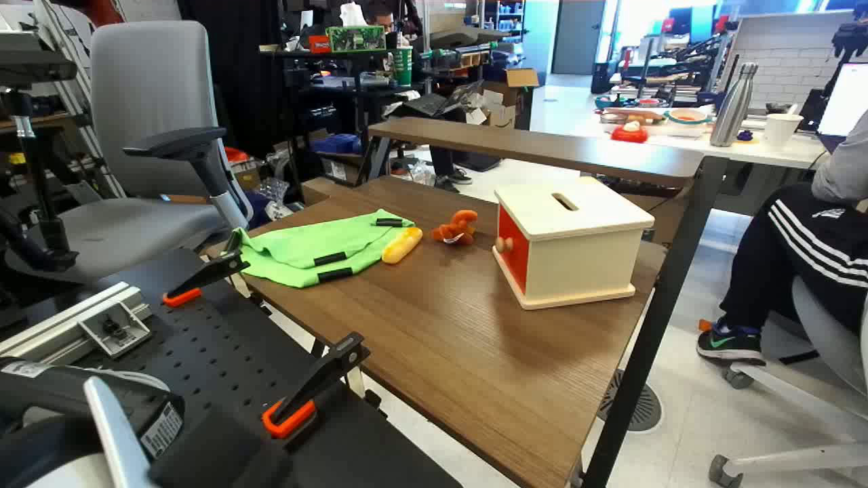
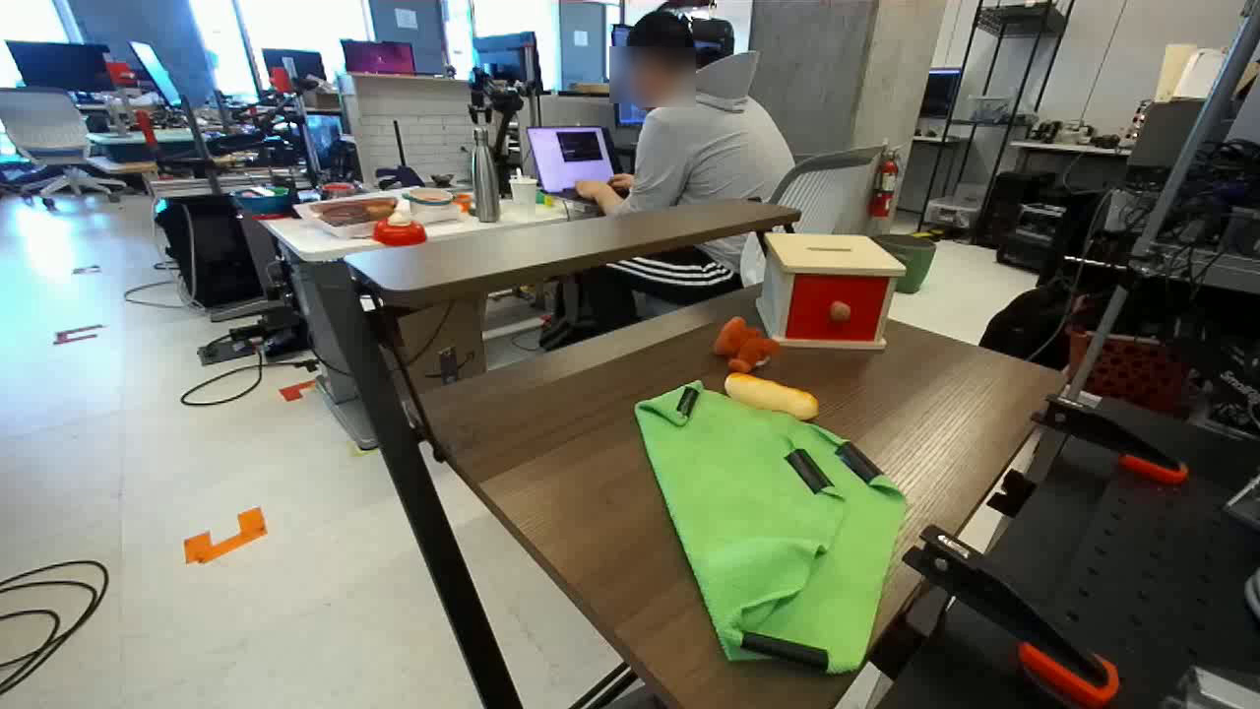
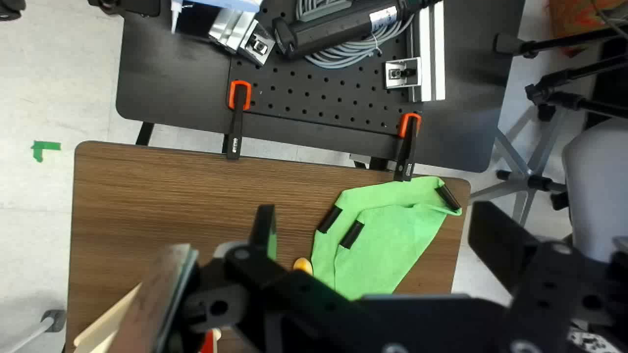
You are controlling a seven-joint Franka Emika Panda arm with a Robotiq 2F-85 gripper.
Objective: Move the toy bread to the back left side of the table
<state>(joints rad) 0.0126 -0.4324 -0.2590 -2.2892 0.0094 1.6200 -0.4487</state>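
- Toy bread (image 1: 402,245) lies on the wood-grain counter (image 1: 461,332), right beside the lime-green cloth (image 2: 768,522); I cannot tell whether they touch.
- Small orange-red object (image 2: 743,345) sits near the bread; slotted wooden box (image 1: 576,271), red-fronted, stands farther off.
- Pincer (image 3: 375,215), wrist view: fingers spread wide apart.

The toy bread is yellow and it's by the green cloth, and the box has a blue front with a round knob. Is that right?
Not quite: the box has a red front, not a blue one, as both exterior views show. The rest is right: it has a round knob, and the toy bread is yellow and by the green cloth.
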